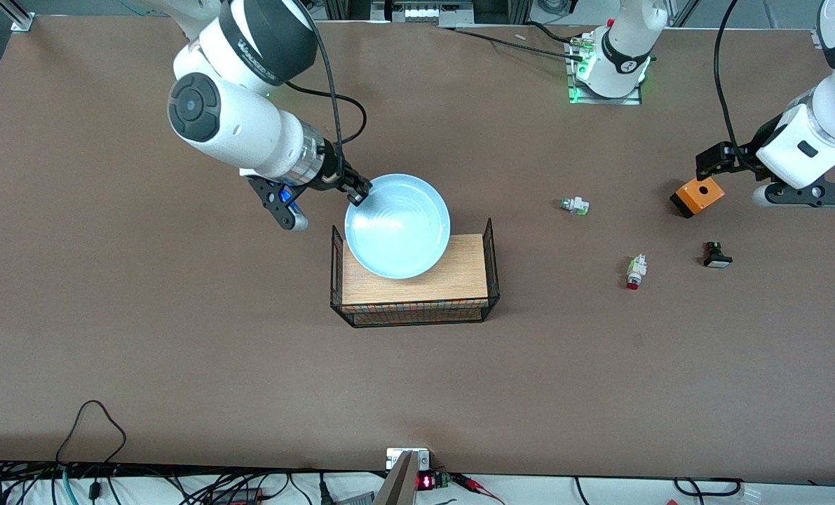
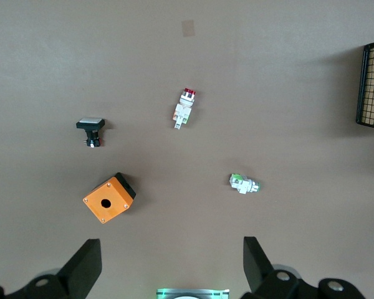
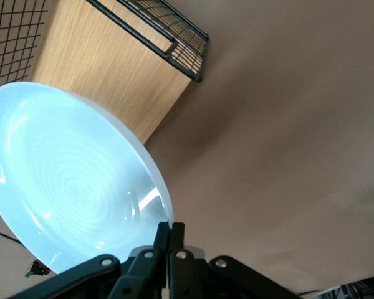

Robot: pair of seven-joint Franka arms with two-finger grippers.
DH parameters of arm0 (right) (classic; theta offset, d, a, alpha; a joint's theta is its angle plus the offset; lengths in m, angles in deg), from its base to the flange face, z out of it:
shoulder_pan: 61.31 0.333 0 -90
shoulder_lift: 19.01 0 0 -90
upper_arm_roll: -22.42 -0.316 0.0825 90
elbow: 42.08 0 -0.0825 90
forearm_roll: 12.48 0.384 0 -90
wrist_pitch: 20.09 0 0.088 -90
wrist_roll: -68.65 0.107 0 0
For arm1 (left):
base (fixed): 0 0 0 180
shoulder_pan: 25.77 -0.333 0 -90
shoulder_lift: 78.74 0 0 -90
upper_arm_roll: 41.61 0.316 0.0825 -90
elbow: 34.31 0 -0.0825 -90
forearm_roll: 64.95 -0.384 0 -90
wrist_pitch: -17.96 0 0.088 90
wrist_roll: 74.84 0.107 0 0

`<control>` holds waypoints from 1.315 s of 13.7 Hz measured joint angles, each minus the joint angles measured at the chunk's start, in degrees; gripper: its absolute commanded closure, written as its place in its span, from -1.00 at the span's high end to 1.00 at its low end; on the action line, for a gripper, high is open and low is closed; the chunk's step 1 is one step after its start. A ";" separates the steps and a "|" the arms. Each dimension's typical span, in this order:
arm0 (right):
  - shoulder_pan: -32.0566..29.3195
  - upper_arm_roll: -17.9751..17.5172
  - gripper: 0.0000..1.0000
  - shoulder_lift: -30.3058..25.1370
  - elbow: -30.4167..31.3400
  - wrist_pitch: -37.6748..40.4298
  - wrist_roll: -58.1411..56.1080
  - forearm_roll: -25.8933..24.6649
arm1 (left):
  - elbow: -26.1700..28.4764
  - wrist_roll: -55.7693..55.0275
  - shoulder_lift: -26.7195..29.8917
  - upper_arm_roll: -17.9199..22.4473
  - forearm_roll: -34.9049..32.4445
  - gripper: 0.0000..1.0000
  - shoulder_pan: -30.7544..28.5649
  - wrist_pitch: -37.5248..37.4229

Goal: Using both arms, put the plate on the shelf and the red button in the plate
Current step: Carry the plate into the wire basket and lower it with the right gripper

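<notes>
Wire-sided wooden rack, orange box, green-tipped switch, black-and-white button.

One round light-blue plate, one wire-sided rack with a wooden base. Small parts near the left gripper: one white red-capped push-button switch, one white green-tipped switch, one black-and-white button, one orange box with a hole. Two arms, two grippers.

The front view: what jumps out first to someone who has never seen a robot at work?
Most striking is the light-blue plate, gripped at its rim by the right end effector and held over a wire-sided wooden rack mid-table. Toward the left arm's end, small parts lie scattered: an orange box, a red button, a green-tipped switch and a black-and-white button. The left end effector hovers open above them.
</notes>
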 measured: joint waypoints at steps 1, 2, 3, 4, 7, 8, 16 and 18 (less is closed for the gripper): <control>0.00 0.10 -1.00 0.61 0.00 -0.59 0.00 0.00 | 0.00 0.00 0.00 0.00 0.00 1.00 0.00 0.00; 0.00 0.23 -1.00 1.21 0.00 -0.93 0.00 -0.02 | 0.00 0.00 0.00 0.00 0.00 1.00 0.00 0.00; 0.00 0.31 -1.00 1.77 -0.01 -1.23 -0.01 -0.06 | 0.00 0.00 0.00 0.00 0.00 1.00 0.00 0.00; 0.00 0.33 -1.00 2.31 0.00 -1.70 -0.01 -0.08 | 0.00 0.00 0.00 0.00 0.00 1.00 0.00 0.00; 0.02 0.33 -1.00 3.79 0.08 -3.60 -0.68 -0.15 | 0.00 0.00 0.00 0.00 0.00 1.00 0.00 0.00; 0.03 0.33 -1.00 4.31 0.08 -4.24 -0.95 -0.15 | 0.00 0.00 0.00 0.00 0.00 1.00 0.00 0.00; 0.26 0.42 1.00 7.09 1.87 -8.65 -3.89 -0.17 | 0.00 0.00 0.00 0.02 0.00 1.00 -0.06 0.00; 0.27 0.44 1.00 7.12 2.04 -8.85 -3.90 -0.17 | 0.00 0.00 0.00 0.03 0.00 1.00 -0.08 0.00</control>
